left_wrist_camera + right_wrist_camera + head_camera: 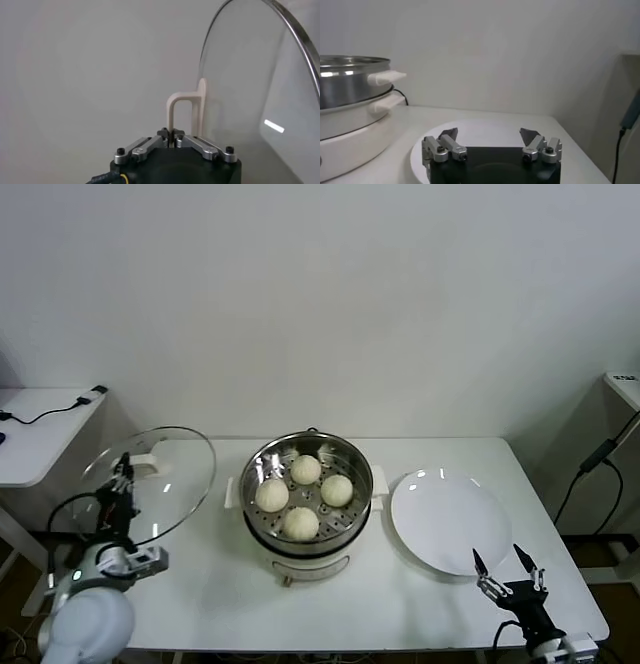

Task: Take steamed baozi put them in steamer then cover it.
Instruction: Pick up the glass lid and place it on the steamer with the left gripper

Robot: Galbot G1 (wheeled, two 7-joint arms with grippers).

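At the left end of the white table (200, 604), the left gripper (122, 480) held the cover (175, 474) off the surface, its fingers clamped tight on the lid's white handle (186, 112). The glass disc stood tilted, nearer to upright than to flat, with its metal rim rising above the gripper and its broad face turned partly toward the steamer.

The steamer (300, 446) sat at the middle of the table, to the right of the held lid and apart from it. All four steamed baozi (302, 494) already lay on its perforated floor, so covering looked like the only step left.

The relation that mattered was sideways and rotational. The open mouth of the steamer faced up and lay to the right of the left gripper, while the lid's face stood steeply inclined. Judging from this, the lid would have to travel right until centred over the basket and swing down to level before lowering, or its rim might catch the steamer's edge or a side handle (386, 77).

The left arm was plainly the nearer one, since it had the lid in hand. The right gripper (508, 569) waited at the near right corner, jaws spread wide and holding nothing, just at the near edge of the bare white plate (440, 514).
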